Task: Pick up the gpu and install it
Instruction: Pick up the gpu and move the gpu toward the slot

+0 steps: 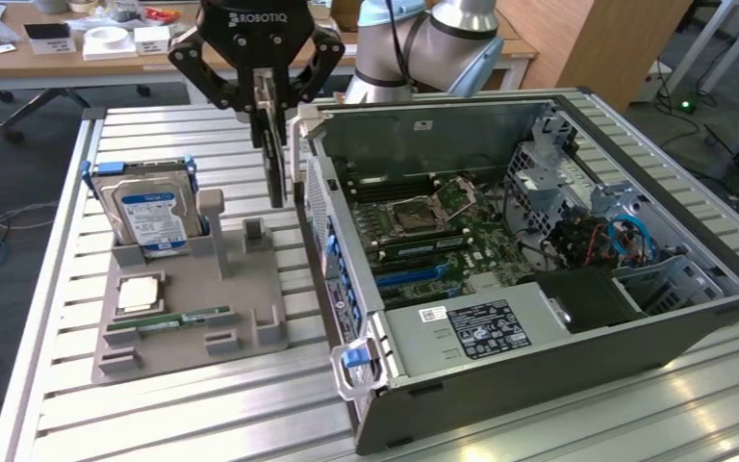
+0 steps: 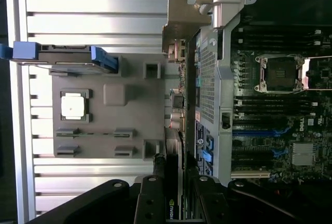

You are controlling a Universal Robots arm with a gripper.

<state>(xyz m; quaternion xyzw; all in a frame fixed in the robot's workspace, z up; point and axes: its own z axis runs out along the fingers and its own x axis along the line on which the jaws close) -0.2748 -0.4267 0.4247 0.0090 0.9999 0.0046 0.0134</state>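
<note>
The two fingers [image 2: 157, 180] pinched the gpu [image 1: 273, 164] between them, one pad on each flat face, and the gripper [image 1: 267, 96] held the card clear of every surface. The card hung edge-on to the exterior view with its long axis level. In the wrist view its silvery end bracket [image 2: 180, 32] showed beyond the fingertips. The gpu hung over the gap between the grey holder tray [image 1: 261, 318] and the rear wall of the open computer case [image 1: 677, 318], just beside that wall. On the tray side there was open air above the low fixtures. The hard drive [image 1: 151, 207] stood upright at the tray's far corner, with the CPU [image 1: 139, 289] lying flat and the RAM stick [image 1: 170, 320] standing on its long edge nearer. The motherboard [image 1: 434, 241] lay exposed inside the case. Everything rested on a slatted aluminium table [image 1: 151, 404]. Wooden desks [image 1: 36, 58] stood behind it.
</note>
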